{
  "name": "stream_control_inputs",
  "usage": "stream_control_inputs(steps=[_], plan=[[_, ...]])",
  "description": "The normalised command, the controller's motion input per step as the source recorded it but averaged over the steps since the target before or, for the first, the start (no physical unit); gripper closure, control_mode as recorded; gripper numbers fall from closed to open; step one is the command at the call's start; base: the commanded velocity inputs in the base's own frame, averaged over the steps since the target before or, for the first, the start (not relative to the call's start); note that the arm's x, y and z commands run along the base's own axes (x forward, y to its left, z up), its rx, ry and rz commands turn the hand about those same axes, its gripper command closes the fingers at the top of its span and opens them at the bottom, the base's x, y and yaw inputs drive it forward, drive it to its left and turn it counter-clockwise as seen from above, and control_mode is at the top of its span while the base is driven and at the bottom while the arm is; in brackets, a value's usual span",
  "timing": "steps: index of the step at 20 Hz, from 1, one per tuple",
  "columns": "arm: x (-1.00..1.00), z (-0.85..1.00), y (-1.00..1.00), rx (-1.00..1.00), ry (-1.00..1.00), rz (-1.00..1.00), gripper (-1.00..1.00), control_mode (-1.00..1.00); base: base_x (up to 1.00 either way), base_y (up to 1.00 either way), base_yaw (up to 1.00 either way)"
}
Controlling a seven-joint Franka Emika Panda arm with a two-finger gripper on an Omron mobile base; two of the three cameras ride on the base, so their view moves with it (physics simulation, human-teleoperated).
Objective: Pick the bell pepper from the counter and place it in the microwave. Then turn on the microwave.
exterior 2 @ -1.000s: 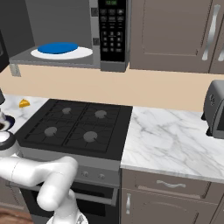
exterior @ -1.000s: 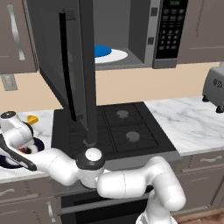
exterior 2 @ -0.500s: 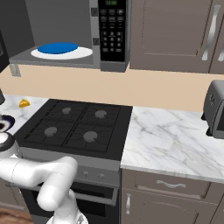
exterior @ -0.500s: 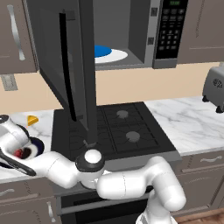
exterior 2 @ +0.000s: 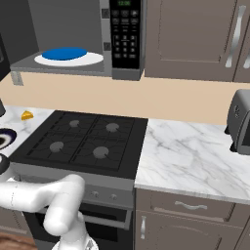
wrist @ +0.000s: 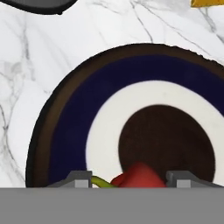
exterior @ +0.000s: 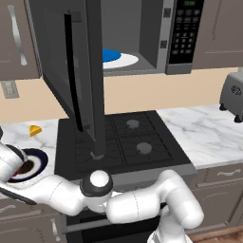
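At the far left of the left base view, the white arm's hand hangs low over a round glazed plate with a dark brown rim, a navy ring, a white ring and a brown centre, which lies flat on the white marble-patterned counter with grey veins. In the hand view, the two small grey finger tips of the gripper stand apart on either side of the small, glossy red bell pepper, whose thin yellow-green stem points toward one tip. The pepper sits on the plate at the edge of its brown centre. Whether the tips press on it cannot be told.

Just behind the plate lies a small yellow wedge, matte and sharp-edged. Next comes the flat black stovetop with four round burners under a thin grate. Above it hangs the large dark grey microwave, boxy and smooth, its wide glass door swung fully open toward the camera. Inside rests a white turntable with a separate blue disc lying off-centre on it; the black keypad panel is on its right. Farther right, more veined counter carries a rounded silver toaster.

Against a second earlier, the hand has sunk lower and further left over the plate, and the fingers have drawn in slightly.
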Motion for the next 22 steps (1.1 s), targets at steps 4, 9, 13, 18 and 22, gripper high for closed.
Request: stream_control_inputs(steps=[4, 9, 13, 18, 22], plan=[[-0.2, 0.01, 0.01, 0.01, -0.07, 0.0, 1.0, -1.0, 0.0, 0.0, 0.0], [-0.25, 0.0, -0.07, 0.06, -0.06, 0.0, 1.0, -1.0, 0.0, 0.0, 0.0], [-0.33, -0.02, -0.18, 0.07, -0.15, 0.0, 1.0, -1.0, 0.0, 0.0, 0.0], [-0.39, -0.1, -0.22, 0.08, -0.19, 0.0, 1.0, -1.0, 0.0, 0.0, 0.0], [-0.4, -0.13, -0.31, 0.07, -0.21, 0.0, 1.0, -1.0, 0.0, 0.0, 0.0]])
